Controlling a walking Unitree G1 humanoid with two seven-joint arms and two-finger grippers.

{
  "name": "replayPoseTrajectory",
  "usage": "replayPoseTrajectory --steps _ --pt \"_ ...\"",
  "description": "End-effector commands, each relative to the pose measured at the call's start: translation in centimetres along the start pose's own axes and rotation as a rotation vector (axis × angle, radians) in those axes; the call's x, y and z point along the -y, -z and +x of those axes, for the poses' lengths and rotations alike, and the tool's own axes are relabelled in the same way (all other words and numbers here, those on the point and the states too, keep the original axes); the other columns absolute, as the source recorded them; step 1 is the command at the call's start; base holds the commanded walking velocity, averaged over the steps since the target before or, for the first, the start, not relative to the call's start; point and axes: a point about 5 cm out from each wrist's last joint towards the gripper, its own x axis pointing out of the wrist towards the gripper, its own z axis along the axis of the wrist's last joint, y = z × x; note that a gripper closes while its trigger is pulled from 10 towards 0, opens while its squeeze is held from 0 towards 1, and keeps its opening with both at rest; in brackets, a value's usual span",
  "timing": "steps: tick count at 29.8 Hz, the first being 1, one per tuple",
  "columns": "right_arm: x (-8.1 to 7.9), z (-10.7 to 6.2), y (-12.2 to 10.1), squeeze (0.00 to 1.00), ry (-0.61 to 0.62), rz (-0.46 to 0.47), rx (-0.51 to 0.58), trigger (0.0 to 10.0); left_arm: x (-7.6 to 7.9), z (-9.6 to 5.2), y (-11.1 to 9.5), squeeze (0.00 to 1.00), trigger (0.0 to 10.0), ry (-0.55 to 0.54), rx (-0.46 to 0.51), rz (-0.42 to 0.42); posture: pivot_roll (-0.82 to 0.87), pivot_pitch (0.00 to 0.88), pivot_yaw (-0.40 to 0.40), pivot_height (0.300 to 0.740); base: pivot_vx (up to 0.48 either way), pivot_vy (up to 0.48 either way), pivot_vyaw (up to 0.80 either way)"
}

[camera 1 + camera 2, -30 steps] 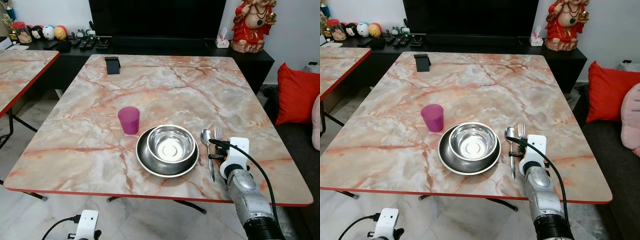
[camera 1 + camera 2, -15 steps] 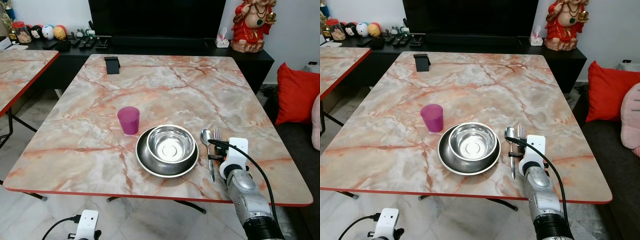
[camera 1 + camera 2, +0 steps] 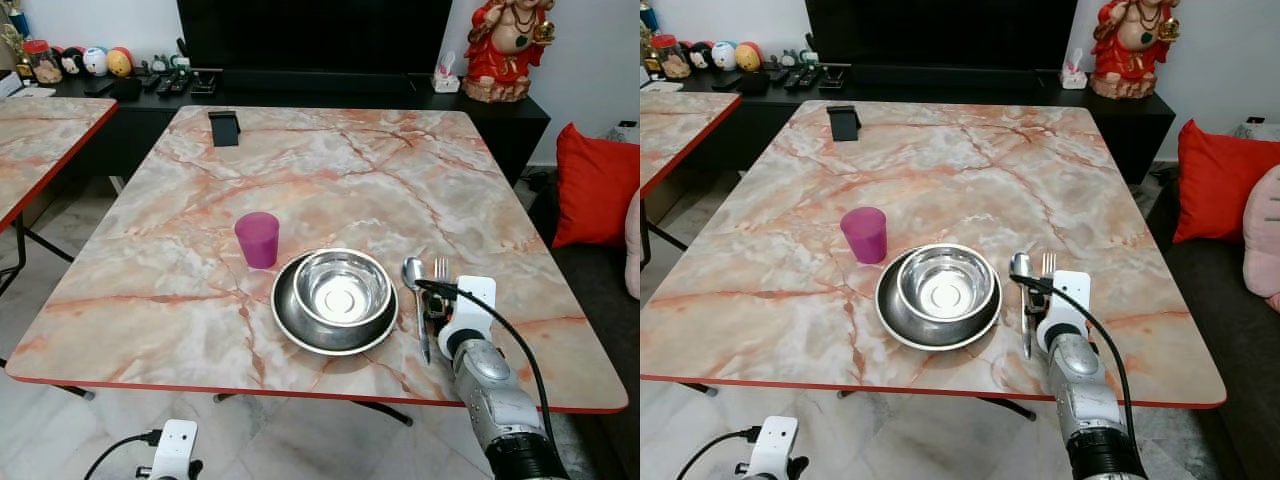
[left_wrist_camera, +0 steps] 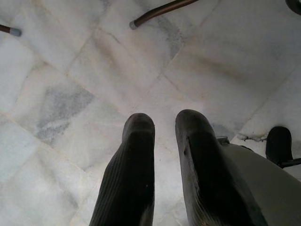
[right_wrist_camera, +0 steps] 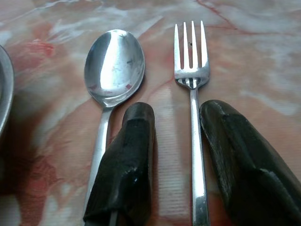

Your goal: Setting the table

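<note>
Head views: the pink-and-orange marble-patterned bench with the red edge is carrying one place setting near its front edge. A shiny steel bowl is sitting inside a darker round steel plate. A translucent magenta plastic cup is standing upright just beside the plate, on its far left. To the plate's right, a polished steel spoon and a steel four-tined fork are lying side by side, parallel and apart, heads pointing away from the robot. The right end effector is reaching in over the fork handle, with a white wrist housing and a black cable behind it. A small black stand is sitting near the far left corner of the bench. A red figurine is standing on the dark sideboard beyond.

Left wrist view: the left end effector is hanging over the white marble floor, fingers slightly parted, gripping nothing.

Right wrist view: the right end effector is parted and straddling the fork handle, not closing on it. One black finger is lying between spoon and fork and overlapping the spoon handle; the other is sitting outside the fork. The spoon bowl is facing up and reflecting light. Both utensils are resting flat on the bench.
</note>
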Motion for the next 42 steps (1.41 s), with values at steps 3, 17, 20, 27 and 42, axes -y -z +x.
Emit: replayPoseTrajectory --steps 3,17,20,27,42 --pt "0.2 0.2 -1.0 0.00 0.024 -0.024 0.037 10.0 -0.1 0.0 0.1 0.00 10.0 -0.001 0.002 0.012 0.01 0.000 -0.014 0.740 0.000 0.000 0.00" --pt "0.3 0.0 -3.3 0.00 0.049 0.024 0.180 10.0 0.0 0.0 0.0 0.00 10.0 0.006 0.003 0.034 0.01 0.000 -0.012 0.740 0.000 0.000 0.00" --pt "0.4 -0.2 -4.9 0.00 0.049 0.048 0.273 10.0 0.0 0.0 0.0 0.00 10.0 0.006 0.002 0.031 0.00 0.000 -0.011 0.740 0.000 0.000 0.00" --pt "2.7 0.0 -5.8 0.00 0.143 0.030 0.267 10.0 0.1 0.0 0.1 0.00 10.0 0.011 0.001 0.036 0.00 0.000 -0.011 0.740 0.000 0.000 0.00" --pt "5.5 0.4 -3.2 0.00 0.173 -0.070 0.049 10.0 0.1 -0.1 0.2 0.00 10.0 0.012 -0.004 0.037 0.01 0.000 -0.010 0.740 0.000 0.000 0.00"
